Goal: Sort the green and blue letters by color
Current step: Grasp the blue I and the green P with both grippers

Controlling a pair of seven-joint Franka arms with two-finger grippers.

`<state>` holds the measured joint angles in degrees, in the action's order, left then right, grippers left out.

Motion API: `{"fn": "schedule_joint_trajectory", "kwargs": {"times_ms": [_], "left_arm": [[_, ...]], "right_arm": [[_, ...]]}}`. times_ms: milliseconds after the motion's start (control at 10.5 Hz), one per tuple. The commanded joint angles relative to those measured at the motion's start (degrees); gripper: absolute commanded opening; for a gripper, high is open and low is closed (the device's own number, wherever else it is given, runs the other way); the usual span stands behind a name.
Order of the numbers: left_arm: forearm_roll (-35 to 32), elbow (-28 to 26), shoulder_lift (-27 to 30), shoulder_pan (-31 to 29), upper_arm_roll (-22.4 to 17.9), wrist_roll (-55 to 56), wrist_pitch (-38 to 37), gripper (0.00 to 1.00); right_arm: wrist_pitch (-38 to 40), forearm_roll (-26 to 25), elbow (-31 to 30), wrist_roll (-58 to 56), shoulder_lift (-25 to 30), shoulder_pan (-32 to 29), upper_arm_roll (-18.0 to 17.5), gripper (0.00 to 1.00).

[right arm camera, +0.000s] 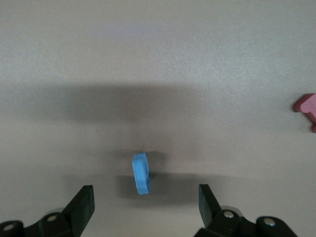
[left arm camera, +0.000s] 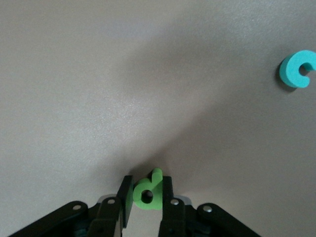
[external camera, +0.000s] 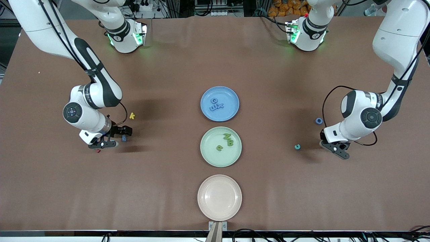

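My left gripper is low over the table at the left arm's end. In the left wrist view it is shut on a green letter d. My right gripper is at the right arm's end, open. A blue letter stands on edge on the table between its fingers, untouched; it also shows in the front view. The blue plate holds blue letters. The green plate holds green letters.
An empty pink plate lies nearest the front camera. A teal c and a blue ring lie near my left gripper. A yellow k and a dark red letter lie near my right gripper.
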<state>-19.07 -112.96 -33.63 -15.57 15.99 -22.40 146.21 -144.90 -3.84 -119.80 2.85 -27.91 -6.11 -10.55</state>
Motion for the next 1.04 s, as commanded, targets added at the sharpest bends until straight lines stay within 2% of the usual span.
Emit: {"fn": "schedule_joint_trajectory", "kwargs": {"times_ms": [0, 190, 379, 474, 664, 758, 948], "left_arm": [[-1.07, 1.16, 1.37, 0.19, 0.97, 1.21, 0.14, 0.00], [-0.80, 4.56, 2.16, 0.19, 6.13, 4.45, -4.76, 0.00], [-0.80, 9.84, 1.82, 0.71, 12.54, 12.68, -12.84, 0.00], [-0.80, 11.52, 1.47, 2.37, 13.96, 17.43, -14.44, 0.00], [-0.62, 13.19, 0.94, 8.69, 14.07, 26.05, -14.63, 0.00], [0.25, 14.59, 0.15, 11.76, 13.98, 30.87, -14.63, 0.00], [0.79, 18.46, -2.83, 18.35, 13.80, 41.41, -14.63, 0.00]], "right_arm": [[-2.66, -1.25, -0.08, 2.77, -1.09, 0.66, -0.09, 0.85], [-3.10, -1.25, 0.18, 3.13, -1.62, 0.93, 0.17, 0.77], [-3.10, -1.25, 0.27, 3.13, -1.62, 1.28, 0.35, 0.59], [-2.93, -1.25, 0.36, 3.21, -1.62, 1.28, 0.35, 0.50], [-3.02, -1.17, 0.45, 3.22, -1.62, 1.37, 0.88, 0.26], [-2.93, -0.90, 0.62, 3.22, -1.62, 1.37, 0.88, 0.18], [-2.93, -0.38, 0.80, 3.22, -1.62, 1.37, 0.97, 0.09]]}}
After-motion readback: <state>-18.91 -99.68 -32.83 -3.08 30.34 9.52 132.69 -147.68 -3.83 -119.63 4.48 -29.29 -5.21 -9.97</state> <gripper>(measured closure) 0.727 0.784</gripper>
